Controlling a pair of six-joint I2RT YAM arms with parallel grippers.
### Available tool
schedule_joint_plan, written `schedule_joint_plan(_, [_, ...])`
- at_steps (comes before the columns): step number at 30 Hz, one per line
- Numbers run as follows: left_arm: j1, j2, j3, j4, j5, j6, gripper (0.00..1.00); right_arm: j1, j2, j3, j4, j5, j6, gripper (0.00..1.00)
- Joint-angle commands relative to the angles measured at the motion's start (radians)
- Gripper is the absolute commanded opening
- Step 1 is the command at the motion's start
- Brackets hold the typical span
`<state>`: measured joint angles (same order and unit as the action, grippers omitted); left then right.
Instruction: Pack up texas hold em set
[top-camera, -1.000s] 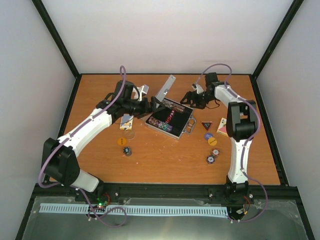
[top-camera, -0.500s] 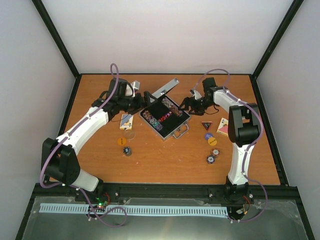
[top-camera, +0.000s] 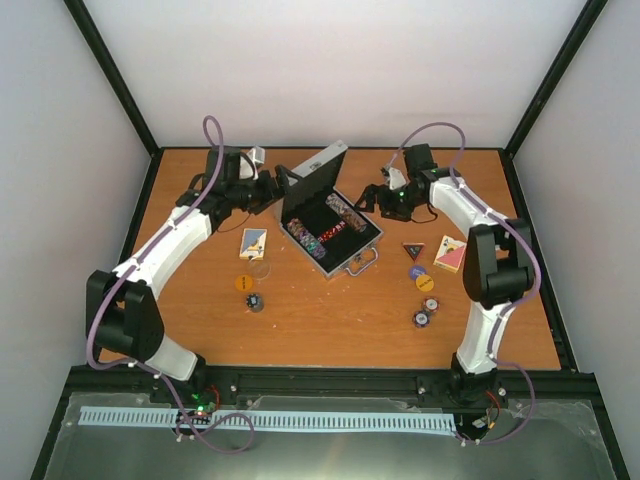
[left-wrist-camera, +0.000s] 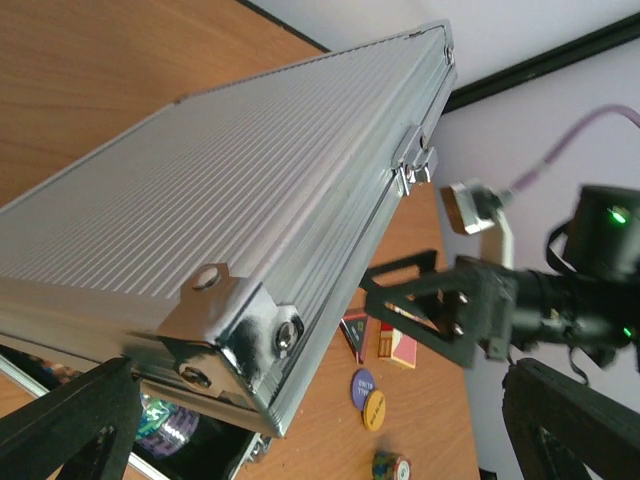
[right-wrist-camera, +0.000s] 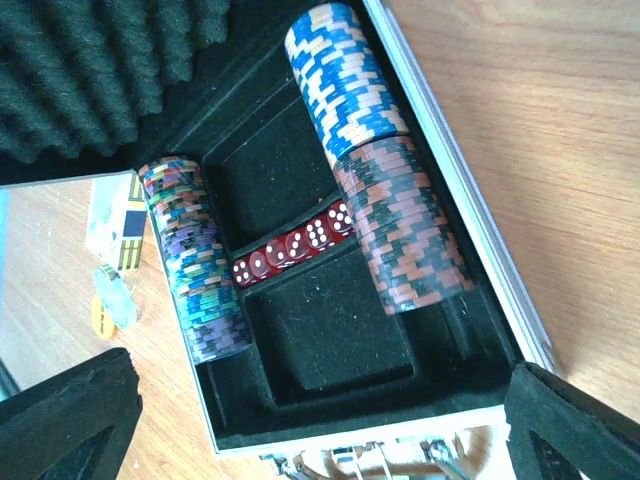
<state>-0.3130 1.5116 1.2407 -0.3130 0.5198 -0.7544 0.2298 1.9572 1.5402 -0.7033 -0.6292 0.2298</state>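
Observation:
The silver aluminium case (top-camera: 345, 262) stands open at mid-table, its ribbed lid (top-camera: 318, 176) tilted up. Rows of poker chips (right-wrist-camera: 396, 215) and red dice (right-wrist-camera: 295, 245) lie in its black lining (right-wrist-camera: 330, 340). My left gripper (top-camera: 283, 190) is open behind the lid, whose ribbed outside (left-wrist-camera: 230, 190) and metal corner (left-wrist-camera: 235, 330) fill the left wrist view. My right gripper (top-camera: 369, 200) is open and empty over the case's right edge, also showing in the left wrist view (left-wrist-camera: 455, 315). A card box (top-camera: 253, 243) lies left of the case, another card box (top-camera: 450, 254) to its right.
Left of the case lie a clear disc (top-camera: 260, 268), an orange disc (top-camera: 243, 283) and a chip (top-camera: 256, 301). To the right lie a dark triangular token (top-camera: 413, 249), a purple disc (top-camera: 417, 271), an orange disc (top-camera: 426, 282) and two small chip stacks (top-camera: 426, 312).
The case has turned and slid back a little, and its lid has swung up more upright. My left gripper has drawn back to the left. My right gripper has stayed by the case's right edge.

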Motion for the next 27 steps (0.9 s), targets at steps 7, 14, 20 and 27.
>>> schedule_joint_plan(7, [0.034, 0.036, 0.099, 0.09, -0.012, -0.009, 1.0, 0.003, -0.276, -0.2, 0.048, 0.191, 0.045, 1.0])
schedule_joint_plan(14, [0.087, 0.071, 0.126, 0.101, 0.011, -0.023, 1.0, 0.003, -0.327, -0.237, 0.036, 0.243, 0.056, 1.0])
schedule_joint_plan(20, [0.097, 0.072, 0.157, 0.076, 0.032, -0.004, 1.0, 0.002, -0.355, -0.227, 0.018, 0.287, 0.052, 1.0])
schedule_joint_plan(27, [0.098, 0.046, 0.149, 0.012, 0.024, 0.029, 1.0, 0.002, -0.401, -0.236, -0.004, 0.356, 0.049, 1.0])
